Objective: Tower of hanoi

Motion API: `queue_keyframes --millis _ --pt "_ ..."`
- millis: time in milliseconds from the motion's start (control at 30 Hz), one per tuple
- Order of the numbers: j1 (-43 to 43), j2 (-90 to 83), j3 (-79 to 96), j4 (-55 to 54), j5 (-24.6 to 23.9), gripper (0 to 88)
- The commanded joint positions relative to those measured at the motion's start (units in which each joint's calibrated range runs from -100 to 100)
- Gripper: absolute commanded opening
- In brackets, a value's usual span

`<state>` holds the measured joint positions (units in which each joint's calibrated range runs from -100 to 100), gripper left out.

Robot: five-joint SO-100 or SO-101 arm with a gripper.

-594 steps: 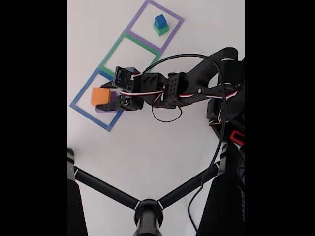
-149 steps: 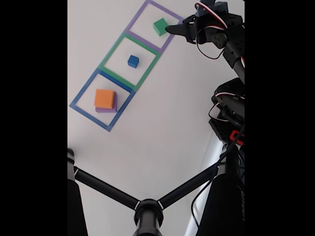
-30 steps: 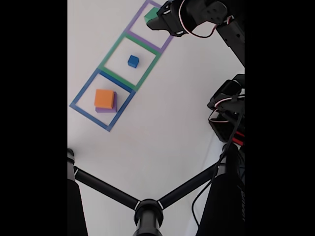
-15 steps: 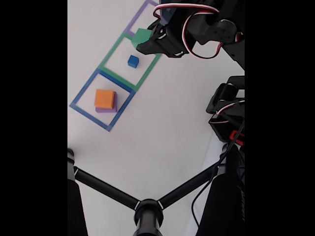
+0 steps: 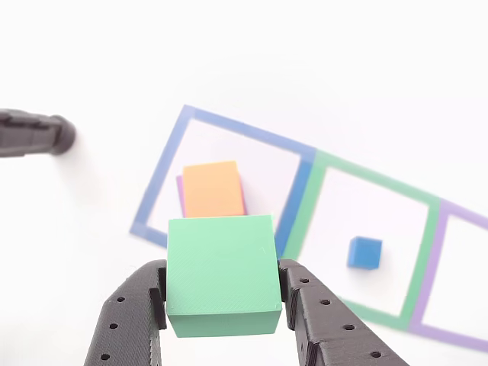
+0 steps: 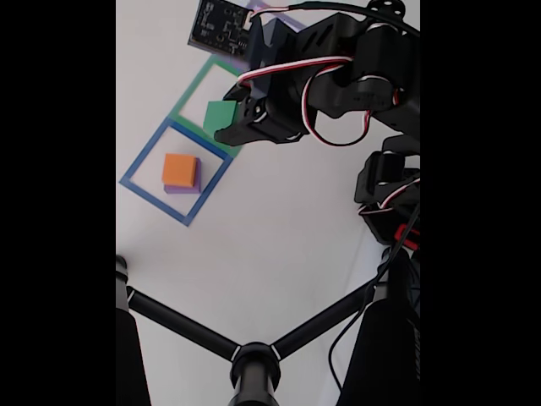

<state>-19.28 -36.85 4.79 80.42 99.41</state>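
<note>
My gripper [image 5: 221, 293] [image 6: 226, 125] is shut on the green block [image 5: 222, 274] [image 6: 219, 117] and holds it in the air above the green outline [image 6: 196, 85]. The orange block [image 5: 213, 188] [image 6: 179, 169] sits on the purple block [image 5: 181, 194] [image 6: 182, 189] inside the blue outline [image 5: 164, 175] [image 6: 139, 161], just beyond the held block in the other view. The small blue cube [image 5: 364, 252] rests inside the green outline [image 5: 308, 202]; in the fixed view the arm covers it.
A purple outline [image 5: 431, 263] [image 6: 283, 19] adjoins the green one. A black tripod with its hub [image 6: 254, 364] and legs spans the near part of the white table. A black tube end [image 5: 34, 133] lies at the left of the other view.
The gripper has carried the green block from the purple outline across the green outline toward the blue one. The blue cube, seen earlier in the green outline, is now under the arm.
</note>
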Motion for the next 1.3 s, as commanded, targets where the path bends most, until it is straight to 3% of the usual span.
queue_keyframes --millis 0,300,633,933,1267 --pt "-1.53 0.23 1.30 -5.36 0.59 4.1" --pt "-1.33 0.48 27.67 -36.85 0.59 3.9" --pt "-3.64 7.66 44.49 -67.06 0.59 3.8" --pt "-3.73 13.31 51.30 -81.55 0.59 3.8" --pt "-4.50 14.93 56.67 -89.24 0.59 3.7"
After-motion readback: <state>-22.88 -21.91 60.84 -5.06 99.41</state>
